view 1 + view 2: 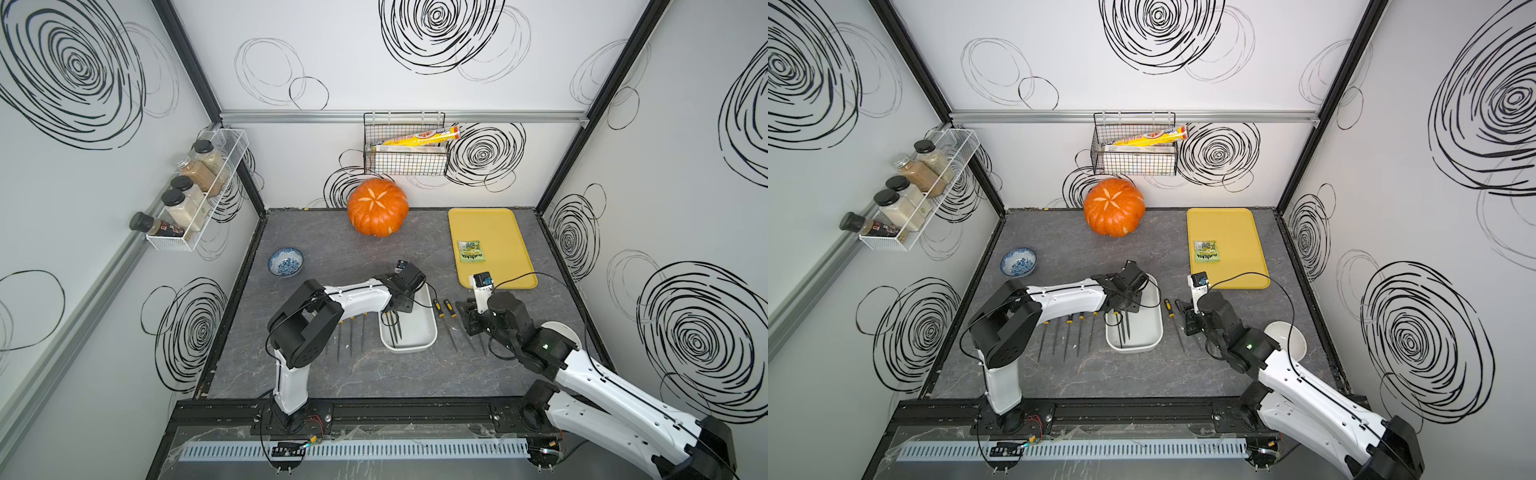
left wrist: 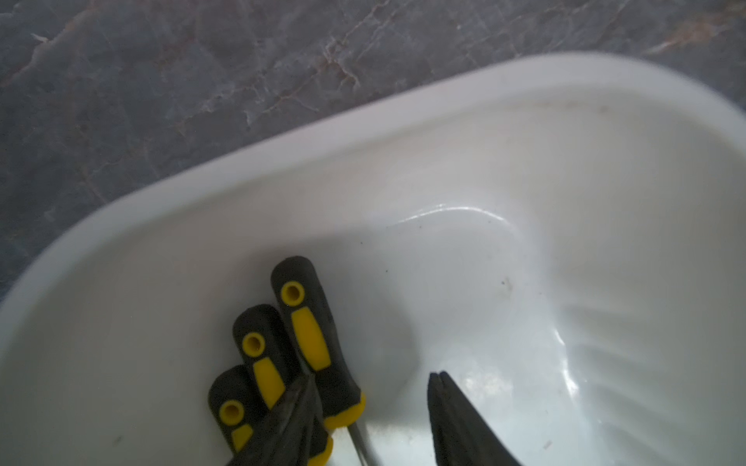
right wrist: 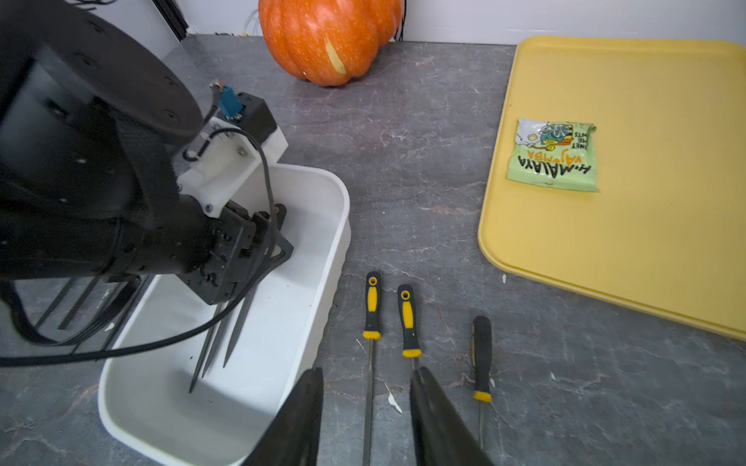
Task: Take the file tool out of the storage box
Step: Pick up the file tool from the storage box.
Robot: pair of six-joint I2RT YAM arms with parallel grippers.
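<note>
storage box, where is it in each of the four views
Top view: storage box mid-table, under the left arm.
Top view: storage box, same spot.
Left wrist: fills most of the picture.
Right wrist: under the left arm.
Shared landmark: the files lying inside it.

Left arm (image 1: 357, 294) overhangs the storage box (image 1: 409, 348) (open table (image 1: 374, 374) nearer the bases).

The storage box (image 2: 444, 133) is glossy white plastic. The files (image 2: 306, 335) have matt rubbery handles. The desk (image 2: 161, 80) looks like matt veined stone
</note>
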